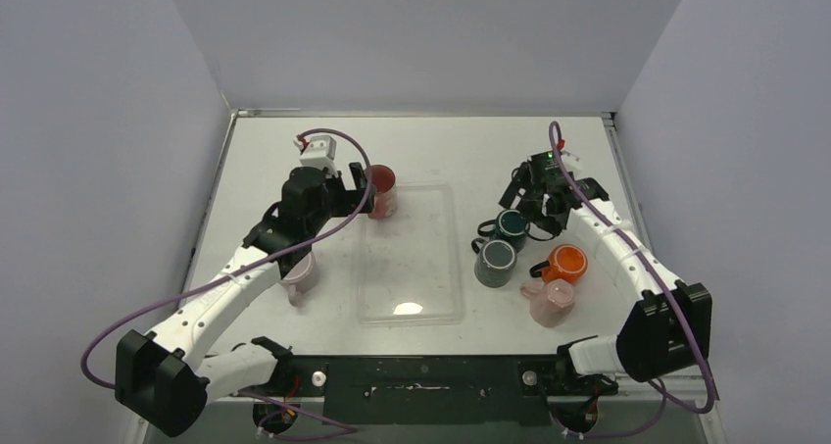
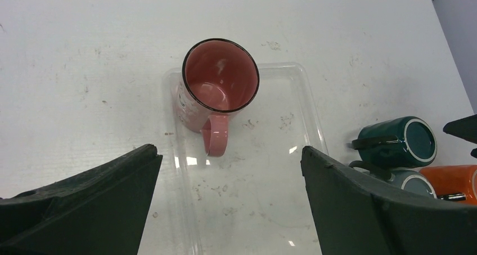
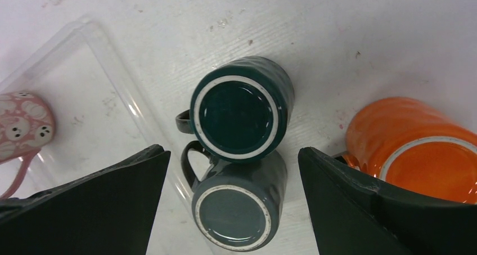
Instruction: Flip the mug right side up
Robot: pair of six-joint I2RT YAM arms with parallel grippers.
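Observation:
A pink mug (image 2: 220, 77) stands right side up, mouth open to the top, at the far left corner of a clear tray (image 2: 308, 94); it also shows in the top view (image 1: 381, 187). My left gripper (image 2: 229, 151) is open and empty just short of its handle, and shows in the top view (image 1: 361, 193). My right gripper (image 3: 233, 151) is open and empty above a dark green mug (image 3: 239, 108) and a grey mug (image 3: 236, 210), both bottom up; it shows in the top view (image 1: 538, 214).
An orange mug (image 3: 413, 148) stands bottom up right of the green one. A pale pink mug (image 1: 551, 301) stands nearest the front on the right. Another pale mug (image 1: 303, 272) sits by my left forearm. The tray (image 1: 456, 253) lies mid-table.

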